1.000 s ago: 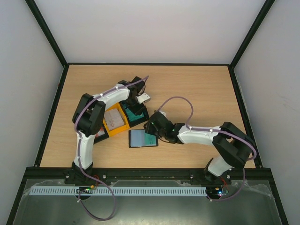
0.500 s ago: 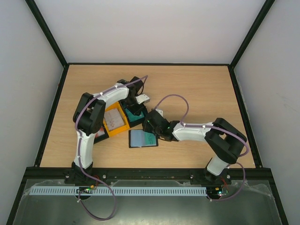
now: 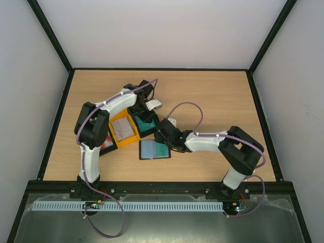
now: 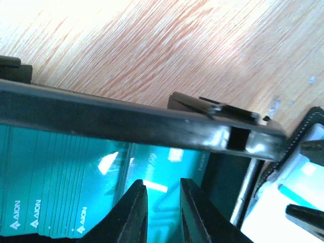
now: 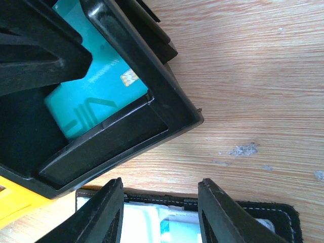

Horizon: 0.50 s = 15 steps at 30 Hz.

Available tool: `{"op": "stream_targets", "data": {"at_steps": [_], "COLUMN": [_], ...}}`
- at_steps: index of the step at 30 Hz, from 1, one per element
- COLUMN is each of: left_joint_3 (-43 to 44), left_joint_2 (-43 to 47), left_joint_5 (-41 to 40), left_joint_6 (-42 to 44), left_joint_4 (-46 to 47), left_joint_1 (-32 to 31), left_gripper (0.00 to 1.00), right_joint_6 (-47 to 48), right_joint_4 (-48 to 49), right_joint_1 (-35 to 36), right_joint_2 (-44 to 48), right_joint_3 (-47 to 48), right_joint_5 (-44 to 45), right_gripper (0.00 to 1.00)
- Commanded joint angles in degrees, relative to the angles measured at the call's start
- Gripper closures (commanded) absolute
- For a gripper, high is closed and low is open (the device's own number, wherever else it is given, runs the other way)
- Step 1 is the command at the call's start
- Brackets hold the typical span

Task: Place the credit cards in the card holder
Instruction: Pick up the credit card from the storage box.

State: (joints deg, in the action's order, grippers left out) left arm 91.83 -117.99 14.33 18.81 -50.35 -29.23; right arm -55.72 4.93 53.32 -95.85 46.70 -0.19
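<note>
Showing the card holder (image 3: 148, 150) lying open and flat on the table (image 3: 217, 96), toward the near middle, just beside the row of trays. Showing a pale pocket on one half of it and a tucked teal card (image 3: 161, 151) on the other.

Holding the left fingers (image 4: 135, 215) down inside the black tray (image 4: 126, 119), close behind one of its walls. Standing them close together with only a narrow gap, right over a tilted teal card (image 4: 167, 159) bearing a small chip. Not revealing a pinch on that card or the lack of one: impossible to tell from either wrist view. Showing a fanned stack of teal cards (image 4: 45, 177) lying next to it in the same tray, edges stepped one past another.

Hanging the right fingers (image 5: 104, 217) spread well apart, gripping nothing, over the strip of bare table between the black tray's corner and the card holder's stitched edge.

Showing, from overhead, a whitish-grey card (image 3: 124, 131) resting in the yellow tray (image 3: 120, 121) beside the black one, and a red card (image 3: 106, 146) peeking out from under the left arm, mostly hidden.

Arching both arms inward, placing the two sets of fingers near each other: the left at the black tray, the right just beside the open holder.
</note>
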Motion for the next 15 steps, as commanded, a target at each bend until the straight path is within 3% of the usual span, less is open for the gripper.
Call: {"op": "stream_targets", "data": {"at_steps": [1, 6, 11, 15], "left_joint_3": [-1.53, -4.02, -4.51, -4.00], "left_joint_2": [4.14, 6.48, 5.99, 3.87], "left_joint_5": [2.02, 2.36, -1.81, -3.65], "left_joint_6": [-0.47, -1.15, -3.66, -4.44], "left_joint_4": [-1.54, -1.08, 0.79, 1.59], "left_joint_1": [-0.10, -0.33, -0.43, -0.47], "left_gripper": [0.80, 0.79, 0.67, 0.63], "right_joint_6": [-0.08, -0.51, -0.60, -0.45], "right_joint_4": [-0.87, -0.13, 0.20, 0.39], "right_joint_1": [-0.36, -0.50, -0.49, -0.49], "right_joint_2": [0.65, 1.85, 1.91, 1.95], "right_joint_3": [-0.04, -1.42, -1.86, -2.18], "right_joint_5": [2.24, 2.39, 1.78, 1.46], "right_gripper": [0.60, 0.60, 0.60, 0.60]}}
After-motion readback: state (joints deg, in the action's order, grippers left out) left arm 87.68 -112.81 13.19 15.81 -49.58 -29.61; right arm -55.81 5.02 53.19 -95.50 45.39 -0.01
